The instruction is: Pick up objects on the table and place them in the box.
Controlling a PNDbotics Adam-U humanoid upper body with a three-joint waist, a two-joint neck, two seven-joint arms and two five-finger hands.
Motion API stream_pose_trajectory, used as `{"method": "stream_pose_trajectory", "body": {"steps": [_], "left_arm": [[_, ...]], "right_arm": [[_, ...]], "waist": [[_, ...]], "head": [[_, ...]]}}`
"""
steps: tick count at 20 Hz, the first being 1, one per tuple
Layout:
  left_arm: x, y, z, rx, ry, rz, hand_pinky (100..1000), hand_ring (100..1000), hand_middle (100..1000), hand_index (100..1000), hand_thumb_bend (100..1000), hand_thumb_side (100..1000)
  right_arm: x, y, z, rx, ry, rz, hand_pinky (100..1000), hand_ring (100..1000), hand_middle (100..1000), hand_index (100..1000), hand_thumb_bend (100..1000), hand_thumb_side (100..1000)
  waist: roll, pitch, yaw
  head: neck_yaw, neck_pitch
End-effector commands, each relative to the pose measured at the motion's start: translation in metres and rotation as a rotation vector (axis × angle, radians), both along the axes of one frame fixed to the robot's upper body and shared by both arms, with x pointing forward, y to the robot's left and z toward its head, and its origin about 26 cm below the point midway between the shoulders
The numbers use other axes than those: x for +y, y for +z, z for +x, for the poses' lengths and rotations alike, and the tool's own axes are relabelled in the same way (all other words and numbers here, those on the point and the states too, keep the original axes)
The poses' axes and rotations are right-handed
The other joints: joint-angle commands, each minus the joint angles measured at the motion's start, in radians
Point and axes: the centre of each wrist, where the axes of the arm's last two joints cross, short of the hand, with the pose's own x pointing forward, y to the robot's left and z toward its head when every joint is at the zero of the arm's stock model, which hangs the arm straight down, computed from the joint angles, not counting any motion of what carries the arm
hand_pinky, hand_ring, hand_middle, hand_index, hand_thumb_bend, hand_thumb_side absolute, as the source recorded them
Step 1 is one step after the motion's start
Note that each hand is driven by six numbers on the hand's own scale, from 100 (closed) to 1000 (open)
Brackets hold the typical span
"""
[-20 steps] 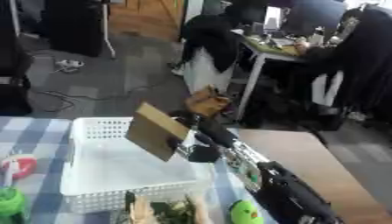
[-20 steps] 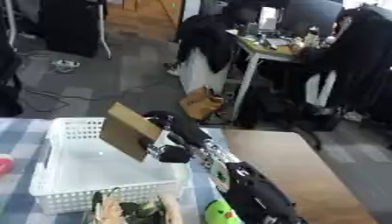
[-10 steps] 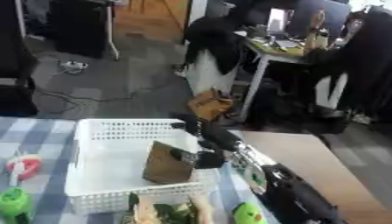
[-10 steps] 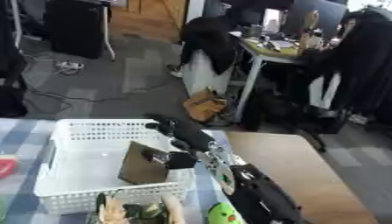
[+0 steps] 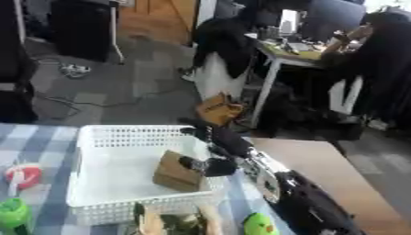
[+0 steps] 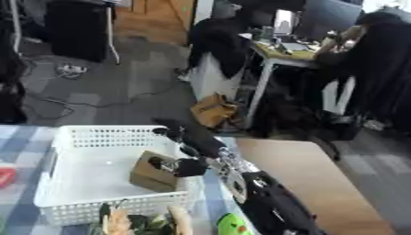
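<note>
1. We note the main change: one second ago the brown cardboard box (image 5: pixel 178 171) hung tilted in the air above the white basket (image 5: pixel 104 137); half a second ago it was coming down inside the basket; now it sits on the basket floor, near the right wall, roughly level.

2. The right hand (image 5: pixel 210 166) has stayed at about the same height. It hovers above the box's right side, just inside the basket's right wall, with the forearm running back toward the lower right corner.

3. State of the fingers — they are spread open above the box and have already let go.

4. The left hand shows in neither view.

5. For the task this means one object is delivered, or very nearly so. We judge the step in hand to be the release and withdrawal of the right hand.

6. Objects remaining on the checked surface (image 5: pixel 48 151): a green round item (image 5: pixel 258 225) at the lower edge, a green cup-like item (image 5: pixel 13 214) and a red-and-white item (image 5: pixel 22 175) on the left, and a mixed cluster (image 5: pixel 173 222) in front of the basket — all outside it, so the task is at an early stage.
</note>
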Motion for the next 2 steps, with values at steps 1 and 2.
{"method": "stream_pose_trajectory", "body": {"steps": [1,2], "left_arm": [[0.0012,0.0067,-0.0042,-0.030,0.007,-0.004,658,790,749,865,100,940],[0.0019,0.0064,-0.0040,-0.028,0.011,-0.003,658,790,749,865,100,940]], "right_arm": [[-0.0137,0.0405,-0.0055,-0.076,-0.005,0.041,948,989,983,963,467,1000],[-0.0130,0.0489,-0.0072,-0.090,0.004,0.070,946,988,977,958,464,1000]], "waist": [[-0.001,-0.003,-0.007],[0.001,-0.005,-0.011]], "head": [[0.002,-0.005],[0.004,0.000]]}}
